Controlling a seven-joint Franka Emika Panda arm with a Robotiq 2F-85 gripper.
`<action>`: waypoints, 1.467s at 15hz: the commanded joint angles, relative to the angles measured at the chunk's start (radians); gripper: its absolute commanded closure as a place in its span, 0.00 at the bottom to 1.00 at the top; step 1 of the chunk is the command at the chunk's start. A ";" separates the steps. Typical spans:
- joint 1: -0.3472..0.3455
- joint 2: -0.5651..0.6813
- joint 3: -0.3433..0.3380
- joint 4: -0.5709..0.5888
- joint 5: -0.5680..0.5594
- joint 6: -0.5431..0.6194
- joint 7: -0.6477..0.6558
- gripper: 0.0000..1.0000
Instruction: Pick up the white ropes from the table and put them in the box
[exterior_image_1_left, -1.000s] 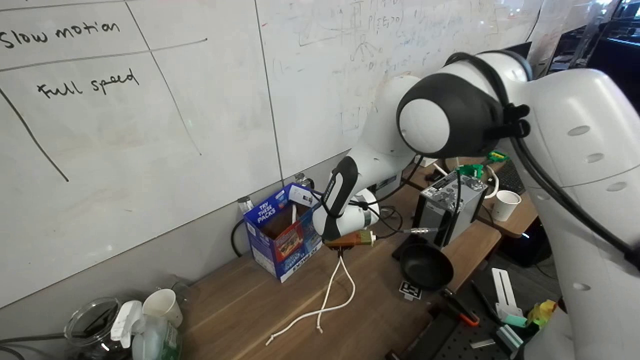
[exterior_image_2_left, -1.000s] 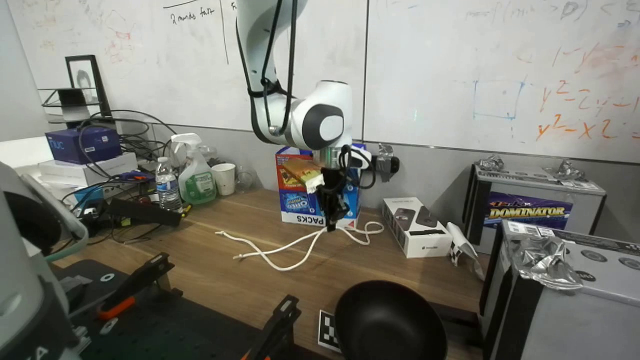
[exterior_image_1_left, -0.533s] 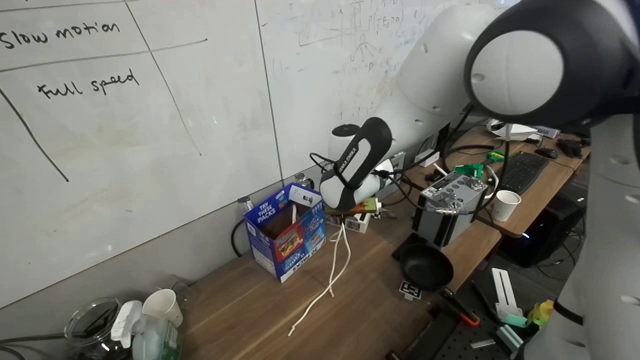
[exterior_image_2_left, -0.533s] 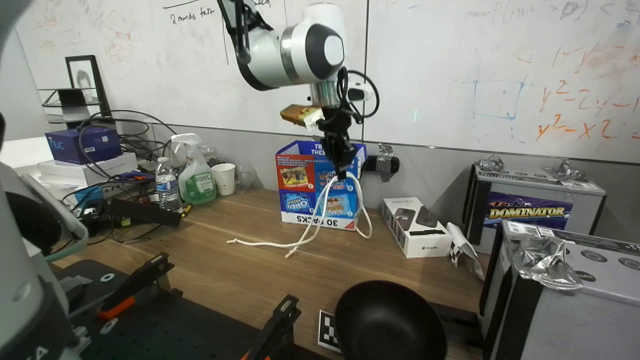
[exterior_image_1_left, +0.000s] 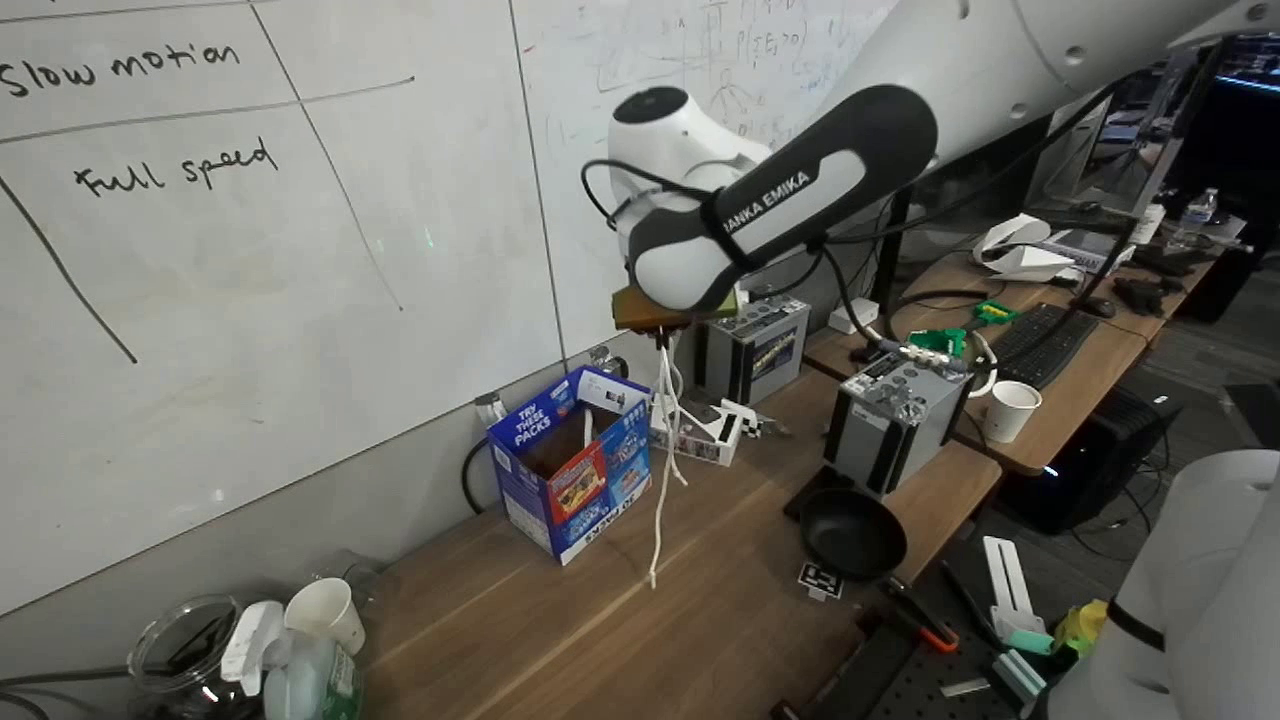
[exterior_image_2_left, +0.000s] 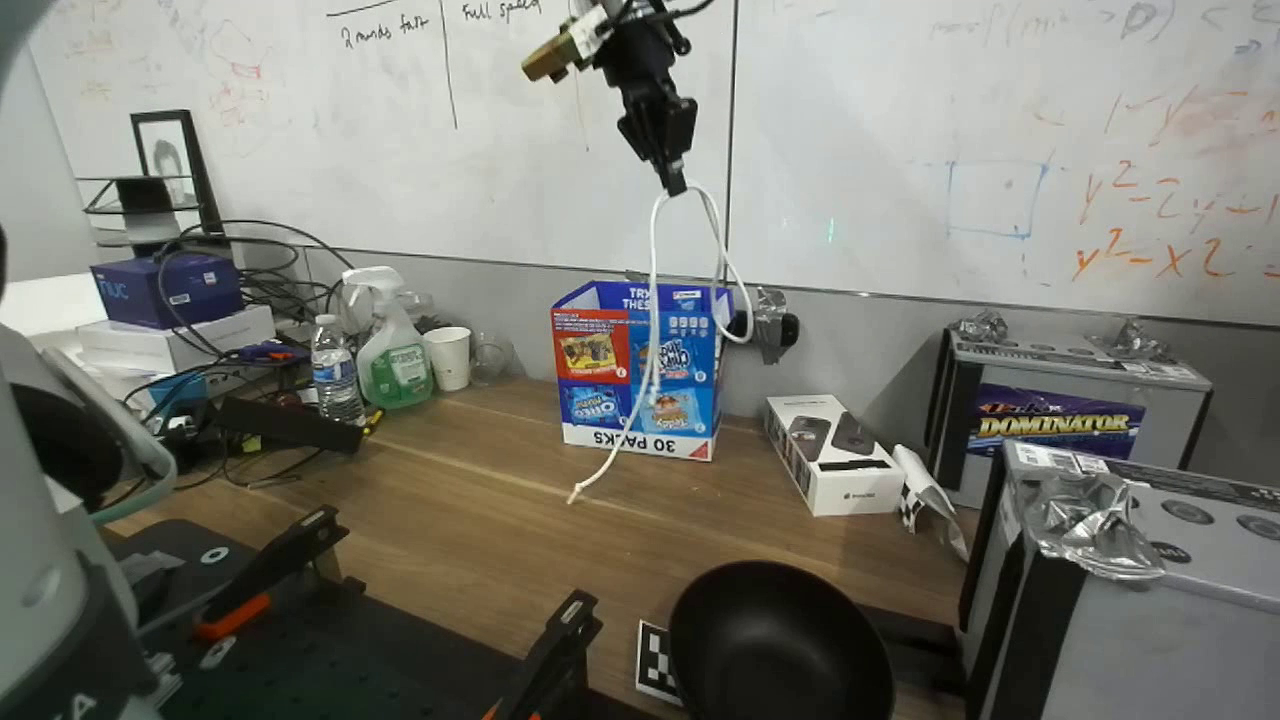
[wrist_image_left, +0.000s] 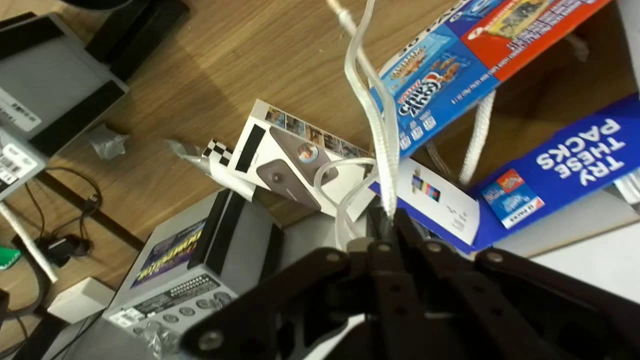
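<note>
My gripper (exterior_image_1_left: 662, 340) is shut on a white rope (exterior_image_1_left: 668, 420) and holds it high above the table (exterior_image_1_left: 500, 640). In an exterior view the gripper (exterior_image_2_left: 675, 185) is above the blue box (exterior_image_2_left: 600, 360), and the rope (exterior_image_2_left: 653, 290) hangs in front of it as a loop and loose strands. I cannot tell whether the longest end touches the table. In the wrist view the rope (wrist_image_left: 367, 100) runs from the closed fingertips (wrist_image_left: 387, 217), beside the open-topped box (wrist_image_left: 440, 85). Another white rope piece (wrist_image_left: 478, 135) lies inside the box.
A white phone box (exterior_image_2_left: 835, 455) lies beside the blue box. Grey electronics units (exterior_image_2_left: 1085, 420) and a black pan (exterior_image_2_left: 780, 640) stand nearby. A spray bottle (exterior_image_2_left: 395, 345), a water bottle (exterior_image_2_left: 337, 370) and a paper cup (exterior_image_2_left: 448, 357) stand along the whiteboard wall (exterior_image_2_left: 900, 150).
My gripper has risen well above the box's top with the rope shut in it. The rope, first lying mostly on the table, now hangs down, and its ends have drawn in towards the box.
</note>
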 joint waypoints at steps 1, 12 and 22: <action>-0.079 -0.090 0.149 0.130 -0.009 -0.194 0.025 0.98; -0.144 -0.033 0.337 0.615 -0.012 -0.506 0.039 0.98; -0.119 0.223 0.301 0.845 0.005 -0.394 0.113 0.99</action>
